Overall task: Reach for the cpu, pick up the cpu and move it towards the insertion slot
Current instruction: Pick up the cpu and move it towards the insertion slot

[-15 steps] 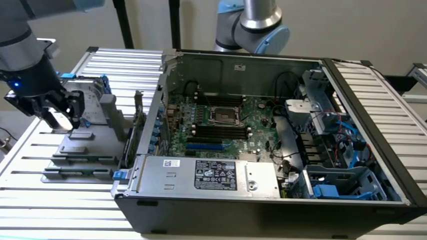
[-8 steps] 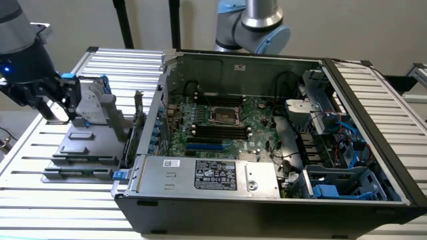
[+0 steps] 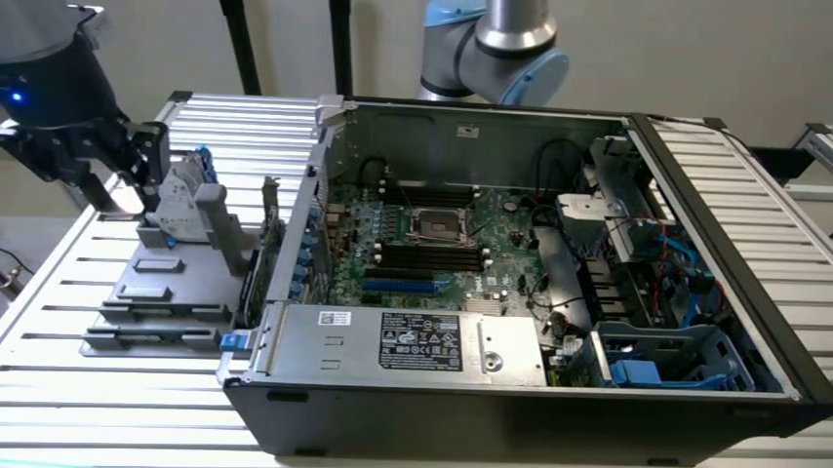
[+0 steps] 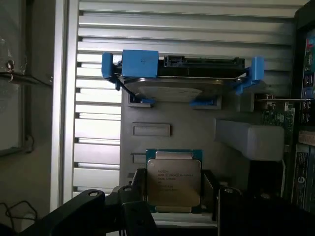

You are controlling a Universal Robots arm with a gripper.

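The cpu [image 4: 173, 177], a flat square chip with a silver top and green rim, sits between my gripper's [image 4: 174, 196] two black fingers [image 4: 139, 189], which press on its opposite sides. It hangs over the grey parts tray [image 4: 197, 123]. In the exterior view my gripper [image 3: 117, 190] is at the far left, over the tray's [image 3: 156, 292] back end, well away from the computer case. The insertion slot [image 3: 436, 226], a shiny square socket with a dark centre, lies on the motherboard inside the open case.
An upright hard drive in a blue bracket [image 4: 179, 78] stands on the tray just beyond the cpu. The case's raised side wall [image 3: 306, 224] lies between tray and motherboard. Black and blue memory slots [image 3: 416, 268] flank the socket. A slatted metal table [image 3: 78, 390] carries everything.
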